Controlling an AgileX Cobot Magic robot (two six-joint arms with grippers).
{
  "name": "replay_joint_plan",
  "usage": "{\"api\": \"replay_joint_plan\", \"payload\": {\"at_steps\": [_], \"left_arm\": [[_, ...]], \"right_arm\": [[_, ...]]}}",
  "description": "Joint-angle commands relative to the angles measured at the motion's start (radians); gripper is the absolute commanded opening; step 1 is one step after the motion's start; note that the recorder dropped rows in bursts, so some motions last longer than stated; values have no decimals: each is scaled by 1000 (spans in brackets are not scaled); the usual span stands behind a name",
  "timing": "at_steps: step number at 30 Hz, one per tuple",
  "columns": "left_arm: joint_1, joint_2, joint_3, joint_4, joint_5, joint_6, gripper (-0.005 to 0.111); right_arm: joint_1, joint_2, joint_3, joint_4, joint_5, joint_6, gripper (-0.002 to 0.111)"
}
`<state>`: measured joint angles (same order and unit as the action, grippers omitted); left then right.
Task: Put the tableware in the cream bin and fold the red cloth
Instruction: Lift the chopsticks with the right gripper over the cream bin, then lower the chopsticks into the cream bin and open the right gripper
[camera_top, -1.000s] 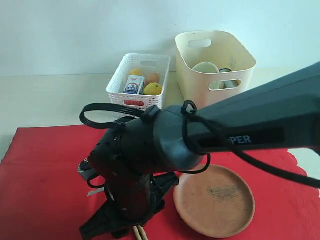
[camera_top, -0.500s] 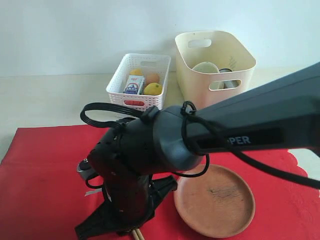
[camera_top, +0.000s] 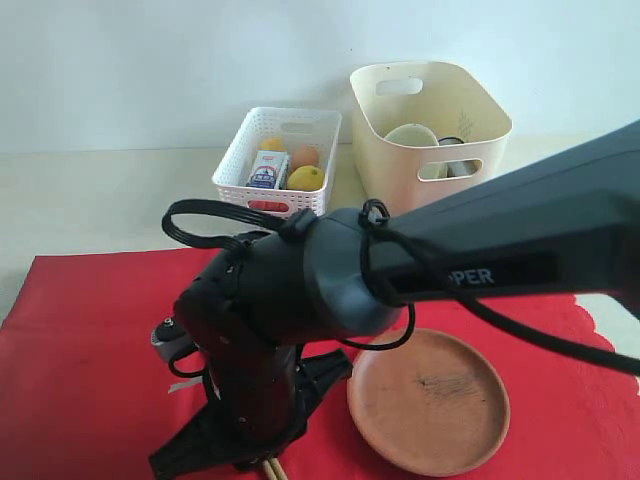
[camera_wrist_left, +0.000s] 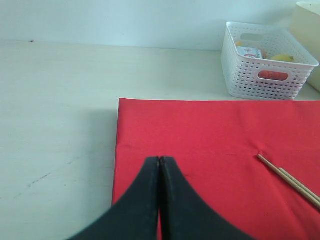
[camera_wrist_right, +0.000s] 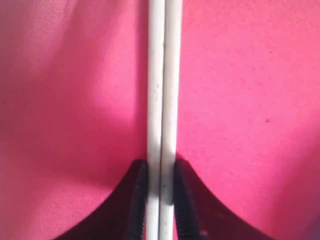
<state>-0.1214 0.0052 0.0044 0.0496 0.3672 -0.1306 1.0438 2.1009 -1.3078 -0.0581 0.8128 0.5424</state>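
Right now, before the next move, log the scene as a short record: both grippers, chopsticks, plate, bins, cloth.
right gripper: fingers shut on the pair of chopsticks, over the red cloth
left gripper: fingers shut, empty, over the cloth near one corner
brown plate: on the cloth, not yet binned
cream bin: holds the pale green bowl; other contents unclear
white basket: holds food items
cloth state: spread flat, unfolded
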Motion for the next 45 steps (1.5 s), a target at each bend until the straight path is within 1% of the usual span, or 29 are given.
{"api": "replay_joint_plan", "payload": {"at_steps": [1, 12, 15, 19, 21, 22, 23, 25, 28, 29, 31, 34, 35, 36, 37, 40, 41, 43, 45], "left_arm": [[-8, -5, -4, -7, -11, -4, 0], [-8, -5, -4, -7, -11, -4, 0], [-8, -5, -4, -7, -11, -4, 0], [-8, -5, -4, -7, -11, -4, 0], [-8, -5, -4, -7, -11, -4, 0], [-8, -5, -4, -7, -11, -4, 0], [-8, -5, -4, -7, -11, -4, 0], [-8, -5, -4, -7, -11, -4, 0], [-8, -5, -4, -7, -11, -4, 0], [-8, -5, -4, -7, -11, -4, 0], [-8, -5, -4, -7, -11, -4, 0], [-8, -5, -4, -7, -11, -4, 0], [-8, -5, -4, -7, -11, -4, 0], [-8, -5, -4, -7, -11, -4, 0], [-8, -5, -4, -7, -11, -4, 0], [-8, -5, -4, -7, -11, -4, 0], [-8, -5, -4, -7, -11, -4, 0], [-8, -5, -4, -7, -11, -4, 0], [-8, -5, -4, -7, -11, -4, 0]], "right_arm": [[4, -21, 15, -17, 8, -6, 0], [4, -329, 15, -92, 10, 2, 0], [-15, -423, 15, -116, 17, 2, 0], [-101, -568, 15, -143, 33, -41, 0], [-172, -617, 15, -148, 24, -86, 0], [-226, -639, 15, -156, 16, -116, 0], [-249, -644, 15, -156, 7, -131, 0], [-351, -651, 15, -157, -57, -189, 0], [-450, -634, 15, -157, -188, -221, 0], [-505, -619, 15, -157, -267, -228, 0], [-576, -580, 15, -157, -382, -239, 0], [-656, -507, 15, -157, -546, -246, 0], [-691, -462, 15, -157, -646, -249, 0], [-704, -443, 15, -157, -695, -250, 0], [-734, -393, 15, -157, -788, -251, 0], [-774, -321, 15, -161, -923, -251, 0], [-801, -276, 8, -161, -996, -251, 0], [-819, -203, -18, -161, -1049, -248, 0], [-819, -143, -51, -161, -1047, -243, 0]]}}
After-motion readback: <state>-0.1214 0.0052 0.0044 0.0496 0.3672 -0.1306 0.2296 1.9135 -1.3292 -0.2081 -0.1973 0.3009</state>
